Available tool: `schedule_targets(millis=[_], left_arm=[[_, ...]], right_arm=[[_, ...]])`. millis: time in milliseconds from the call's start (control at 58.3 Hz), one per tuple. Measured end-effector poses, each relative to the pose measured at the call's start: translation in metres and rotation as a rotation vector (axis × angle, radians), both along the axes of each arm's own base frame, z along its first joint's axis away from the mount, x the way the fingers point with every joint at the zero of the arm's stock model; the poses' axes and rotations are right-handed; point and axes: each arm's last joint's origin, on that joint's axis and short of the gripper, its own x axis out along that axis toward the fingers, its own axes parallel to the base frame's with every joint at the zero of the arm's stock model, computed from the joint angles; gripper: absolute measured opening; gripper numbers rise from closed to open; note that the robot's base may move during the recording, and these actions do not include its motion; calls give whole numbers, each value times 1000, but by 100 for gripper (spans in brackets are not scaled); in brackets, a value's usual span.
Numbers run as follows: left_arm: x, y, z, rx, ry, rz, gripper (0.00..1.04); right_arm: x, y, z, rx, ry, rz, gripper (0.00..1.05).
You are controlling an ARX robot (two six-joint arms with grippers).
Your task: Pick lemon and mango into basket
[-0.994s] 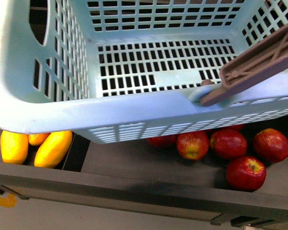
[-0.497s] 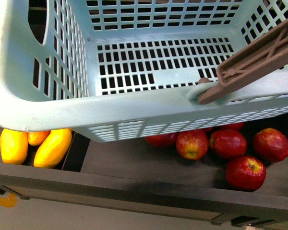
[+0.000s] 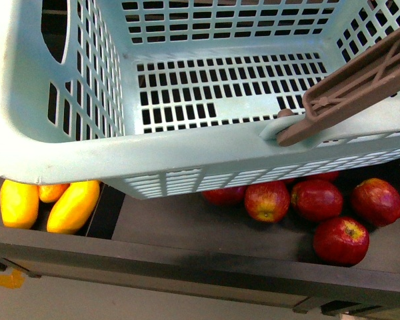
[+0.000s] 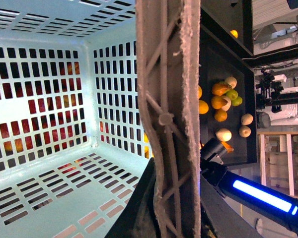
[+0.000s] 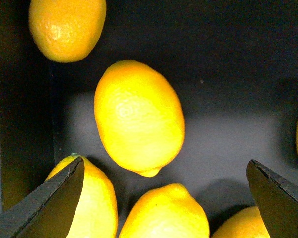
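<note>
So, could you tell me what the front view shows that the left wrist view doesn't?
Front only: smooth long orange-yellow mangoes on the dark shelf. Left wrist only: a far dark tray of mixed small fruit and a black arm with a blue light strip. Both: the light aqua slotted plastic basket, its grey-brown handle, and round red apples, there glimpsed through slots.

The basket [image 3: 153,157] is over apples [image 3: 317,199], a mango [image 3: 73,207] left of them

front: light aqua plastic basket [image 3: 187,160] half-hides red round apples [image 3: 225,195] | right wrist: yellow oval lemons [image 5: 164,213] edge-cut | left wrist: we cannot identify tiny fruits [image 4: 223,101]
</note>
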Motion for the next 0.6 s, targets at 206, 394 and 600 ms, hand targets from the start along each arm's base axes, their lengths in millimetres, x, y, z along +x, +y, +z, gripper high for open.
schedule_targets(millis=[206,394,600], left_arm=[[0,0,0,1,-1,1,8],[0,0,0,1,-1,2,8],[0,0,0,1,-1,1,8]], right_arm=[[22,5,-16,4,34,78,96],[51,-1,-17,-13,23,103,96],[62,-9,-28,-14,44,83,96]])
